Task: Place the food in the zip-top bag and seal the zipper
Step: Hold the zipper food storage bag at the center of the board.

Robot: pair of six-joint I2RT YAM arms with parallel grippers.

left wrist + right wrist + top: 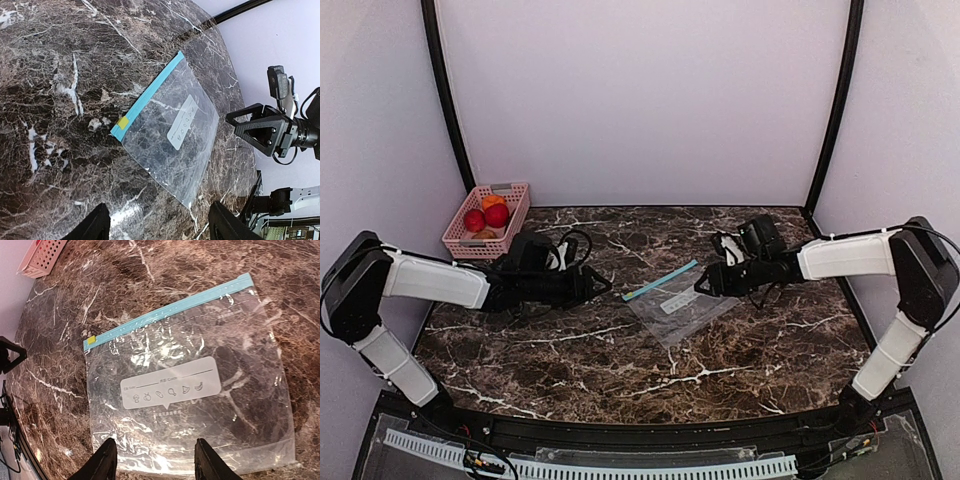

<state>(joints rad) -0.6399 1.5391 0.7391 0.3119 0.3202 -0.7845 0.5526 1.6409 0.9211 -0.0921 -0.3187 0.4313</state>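
Observation:
The clear zip-top bag (682, 305) lies flat and empty on the marble table (570, 350), with its teal-blue zipper (660, 281) along the far-left edge and a white label. It also shows in the left wrist view (172, 135) and the right wrist view (185, 390). The food sits in the pink basket (516, 210) at the back left: red pieces (485, 217) and a brownish-orange one (494, 201). My left gripper (602, 285) is open and empty, just left of the bag. My right gripper (706, 284) is open and empty, over the bag's right edge.
The pink slotted basket stands against the back wall at the left; its corner shows in the right wrist view (42, 257). Black cables (570, 245) lie behind my left gripper. White walls enclose the table on three sides.

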